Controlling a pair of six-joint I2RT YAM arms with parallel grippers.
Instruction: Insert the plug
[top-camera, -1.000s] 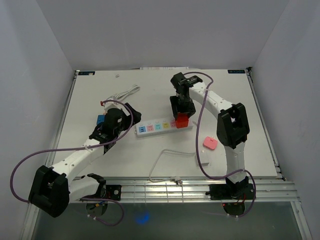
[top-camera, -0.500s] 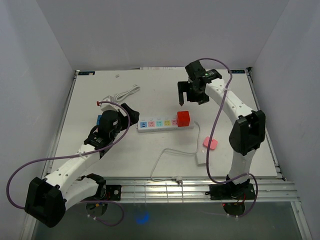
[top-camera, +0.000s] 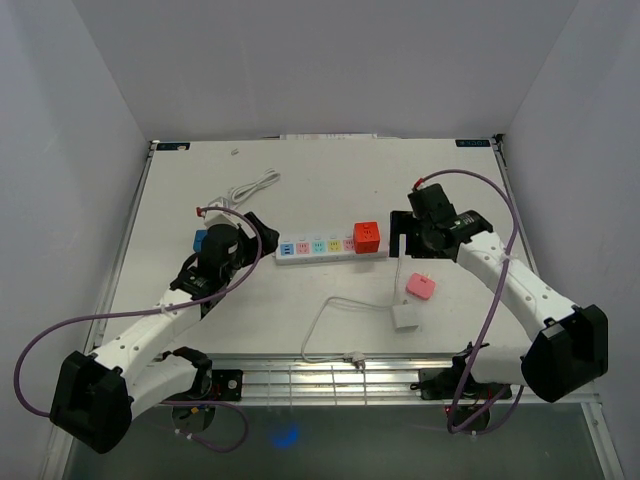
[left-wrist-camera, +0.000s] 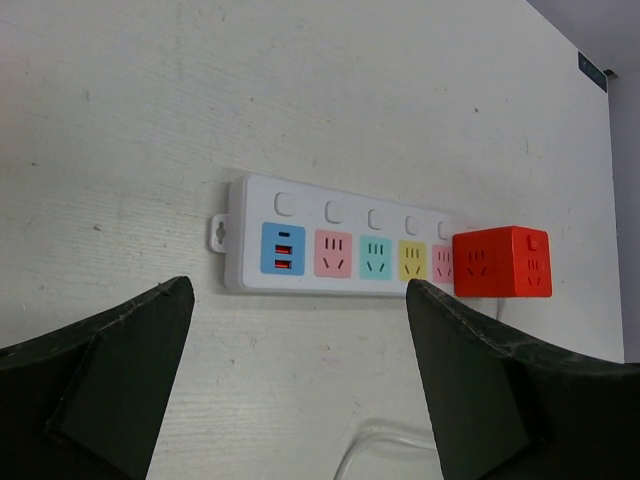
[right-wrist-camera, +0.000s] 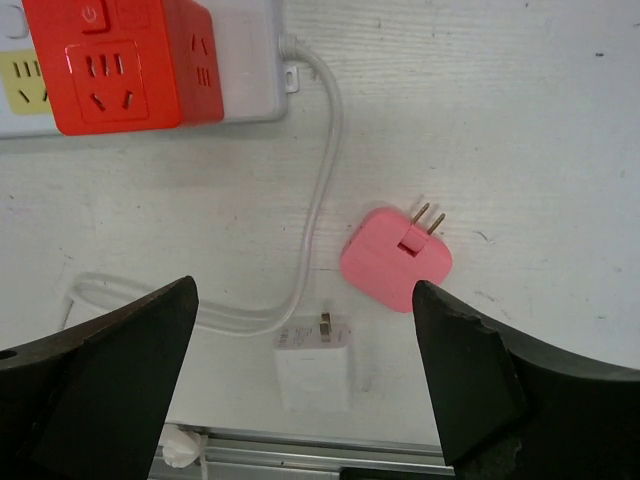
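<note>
A white power strip (top-camera: 315, 248) with coloured sockets lies mid-table; it also shows in the left wrist view (left-wrist-camera: 340, 245). A red cube adapter (top-camera: 367, 237) sits plugged in at its right end (left-wrist-camera: 502, 262) (right-wrist-camera: 120, 65). A pink flat plug (top-camera: 420, 286) lies on the table with its prongs out (right-wrist-camera: 395, 260). A white charger (top-camera: 405, 317) lies near it (right-wrist-camera: 313, 365). My left gripper (top-camera: 258, 232) (left-wrist-camera: 298, 300) is open and empty, just left of the strip. My right gripper (top-camera: 398, 238) (right-wrist-camera: 304, 288) is open and empty, above the pink plug and charger.
The strip's white cord (right-wrist-camera: 325, 180) runs down from its right end past the charger. A thin white cable (top-camera: 335, 310) loops toward the front edge. Another white cord (top-camera: 250, 187) lies at the back left. A blue object (top-camera: 200, 240) sits beside my left wrist.
My right gripper let go of the red cube, lifted off toward the back, then swung to the near right of it. The cube stays on the strip. My left arm barely moved.
</note>
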